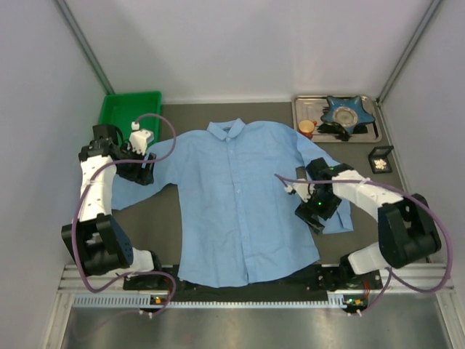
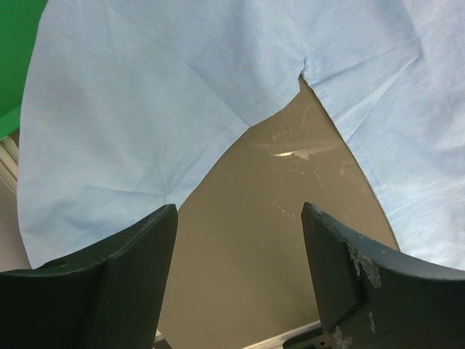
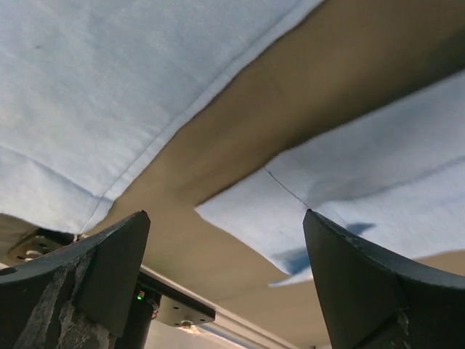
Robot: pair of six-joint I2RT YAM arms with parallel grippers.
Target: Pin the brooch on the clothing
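Seen from above: light blue shirt [image 1: 232,203] spread flat, front up, collar at the far side, on the brown table [image 1: 189,116]. Left gripper [image 1: 143,177] at the sleeve on its own side, fingers spread, gripping nothing. Right gripper [image 1: 314,217] low by the other sleeve, close beside the shirt's body, likewise released. Brooch [image 1: 379,165] well apart from both pairs of fingers, a pale speck inside a small black box [image 1: 381,151] out past the right gripper, near a metal tray [image 1: 309,109] bearing an orange cup [image 1: 306,128] and a blue star-shaped dish [image 1: 347,113]. Green bin [image 1: 131,109] just beyond the left gripper. From the left wrist: two dark fingers [image 2: 123,283] wide apart, only bare table between them. Sleeve cloth ahead of the left finger, shirt body ahead of the right one, armpit notch straight ahead, a sliver of green bin [image 2: 14,58] far off to the left. From the right wrist: fingers [image 3: 378,291] wide open too, empty. Sleeve end [image 3: 349,196] ahead of the right finger, its corner reaching toward the gap. Seamed edge of the shirt's body ahead of the left finger, a strip of table between the two.
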